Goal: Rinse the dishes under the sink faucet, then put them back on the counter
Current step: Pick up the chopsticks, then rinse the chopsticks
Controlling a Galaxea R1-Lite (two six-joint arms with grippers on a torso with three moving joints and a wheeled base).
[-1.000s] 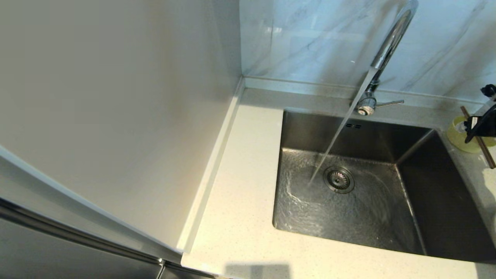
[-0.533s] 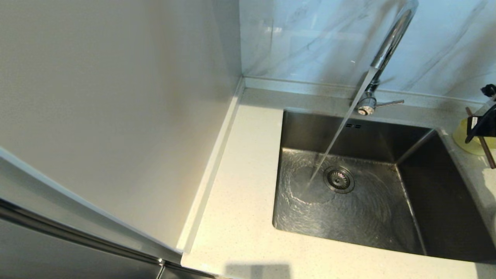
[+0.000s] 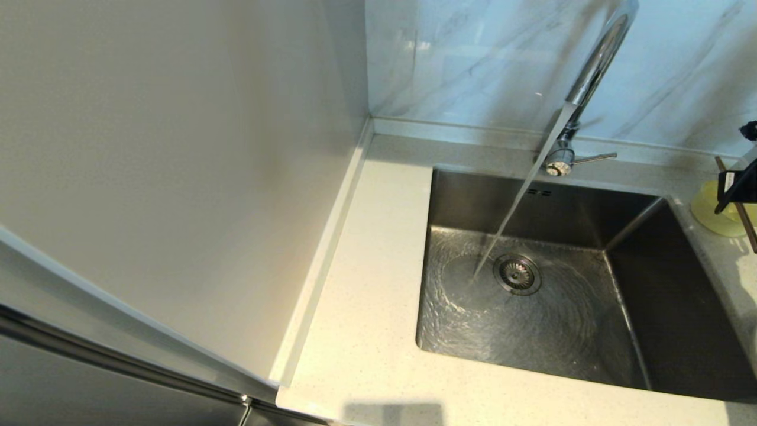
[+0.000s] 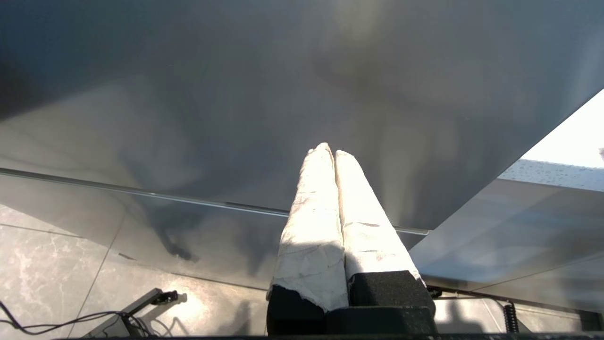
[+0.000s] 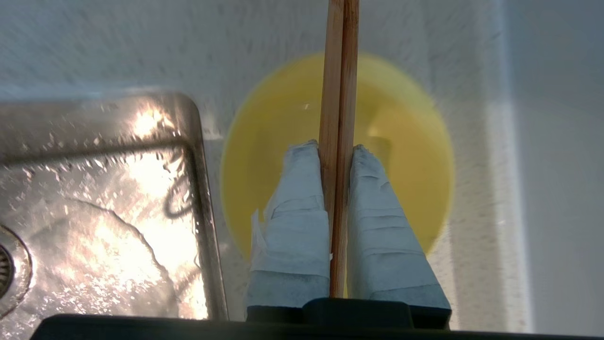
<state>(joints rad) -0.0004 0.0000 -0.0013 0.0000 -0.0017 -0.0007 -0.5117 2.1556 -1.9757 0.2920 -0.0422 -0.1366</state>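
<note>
Nearest the robot, the off-white counter (image 3: 378, 331) runs along the front and left of the sink (image 3: 668, 284). The basin holds no dishes; water is seen rippling over its floor around the strainer drain (image 3: 517, 274). The stream falls from the faucet (image 3: 594, 65), which stands at the back rim with its lever (image 3: 593, 157) out to the side.

On the far right, beside the sink's right rim, the right gripper (image 5: 336, 151) is held above the pale-yellow bowl (image 5: 406, 156), which sits on the counter. Its 2 taped fingers (image 5: 295, 222) are pressed narrowly on the chopstick (image 5: 337, 71), gripped partway along its length. In the wrist view what looks like 2 sticks side by side is seen, though this cannot be settled. No plate is visible.

The left gripper (image 4: 330, 152) is parked low and off to the side facing a grey cabinet panel (image 4: 236, 94), its fingers pressed together on nothing.

The chopstick has just been picked up. Later it would best be lowered until it rests across or inside the bowl, or flat on the stone, before the fingers are spread, so that rolling toward the basin is avoided.
</note>
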